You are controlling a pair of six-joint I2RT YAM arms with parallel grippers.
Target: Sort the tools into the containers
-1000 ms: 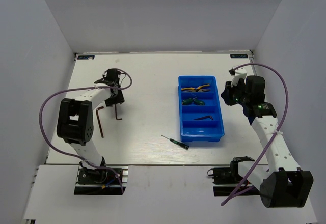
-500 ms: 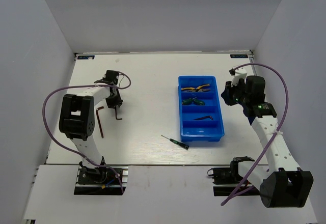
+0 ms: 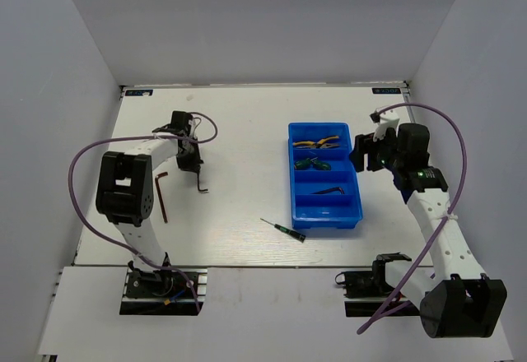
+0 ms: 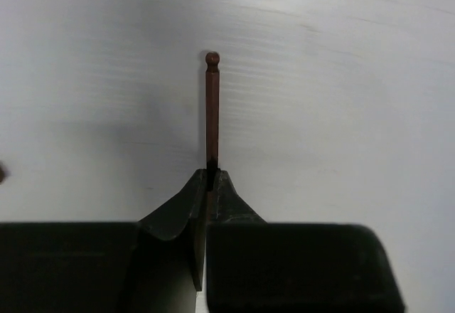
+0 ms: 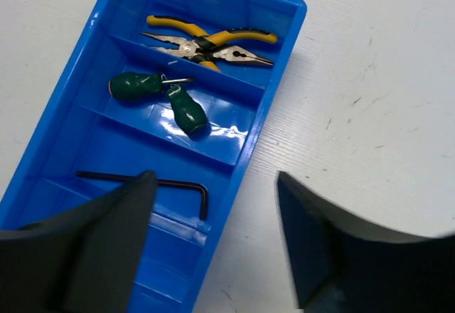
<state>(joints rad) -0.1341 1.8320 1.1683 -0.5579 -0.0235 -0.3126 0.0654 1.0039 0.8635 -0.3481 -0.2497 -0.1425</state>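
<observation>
My left gripper (image 4: 211,172) is shut on a dark brown hex key (image 4: 212,107), whose ball end sticks out past the fingertips over the white table. From above, that hex key (image 3: 200,179) hangs below the left gripper (image 3: 188,155) at the table's left. A second hex key (image 3: 162,194) lies just left of it. A thin dark screwdriver (image 3: 282,227) lies near the blue tray (image 3: 356,183). The tray's compartments hold yellow-handled pliers (image 5: 210,43), two green screwdrivers (image 5: 186,110) and a hex key (image 5: 146,179). My right gripper (image 5: 213,179) is open over the tray's right rim, holding nothing.
White walls close in the table on the left, back and right. The nearest compartment of the tray (image 3: 328,212) shows only blue floor. Purple cables loop beside both arms.
The left gripper has shut on the hex key and shifted it slightly right. The right gripper has opened.
</observation>
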